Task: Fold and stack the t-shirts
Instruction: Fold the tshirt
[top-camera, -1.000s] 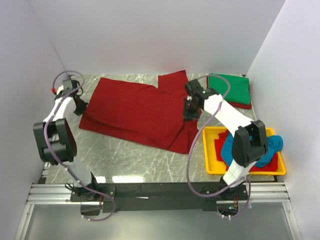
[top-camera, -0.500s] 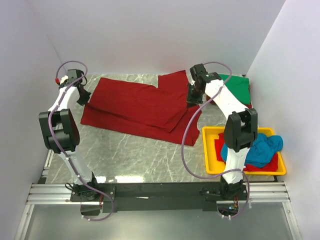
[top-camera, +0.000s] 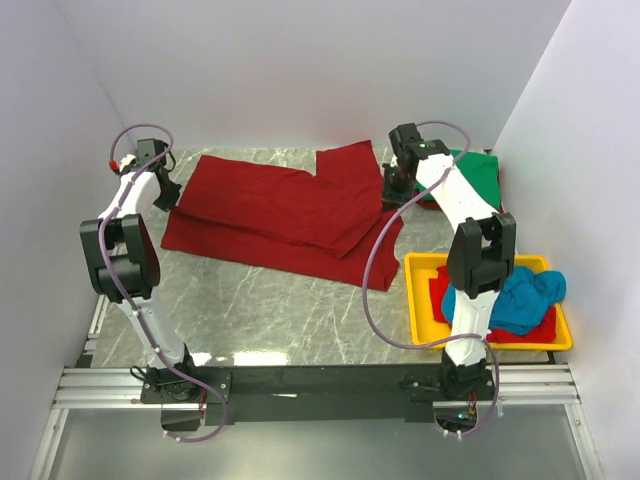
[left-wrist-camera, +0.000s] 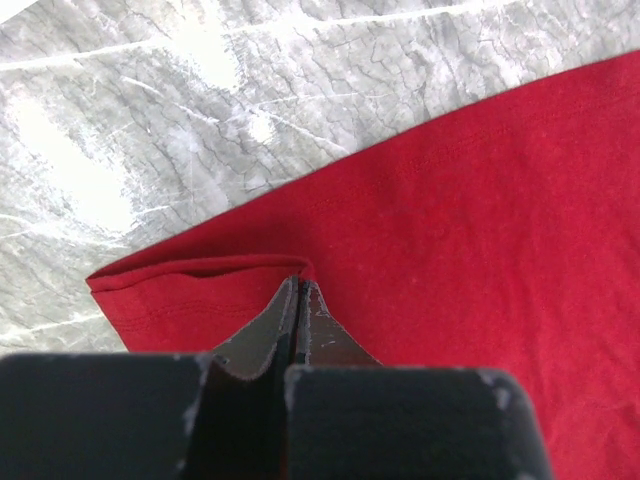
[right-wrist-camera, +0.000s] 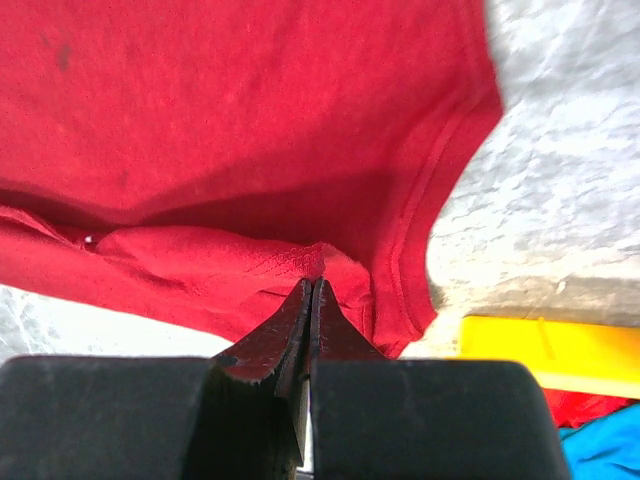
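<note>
The dark red t-shirt (top-camera: 270, 215) is spread on the worktop (top-camera: 280, 310) between the two grippers, with its long axis running from one to the other. Its left hem is pinched in the closed left gripper (left-wrist-camera: 297, 298), and a bunched fold at its right side is pinched in the closed right gripper (right-wrist-camera: 312, 292). The folded green t-shirt (top-camera: 482, 175) lies just outboard of the right gripper, so the right arm is judged nearer for stacking.

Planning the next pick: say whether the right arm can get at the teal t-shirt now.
Probably not yet: the right tool is shut on the dark red t-shirt at the far side. The teal t-shirt lies uncovered on top in the yellow tray near that arm's base, so once released, likely yes.
</note>
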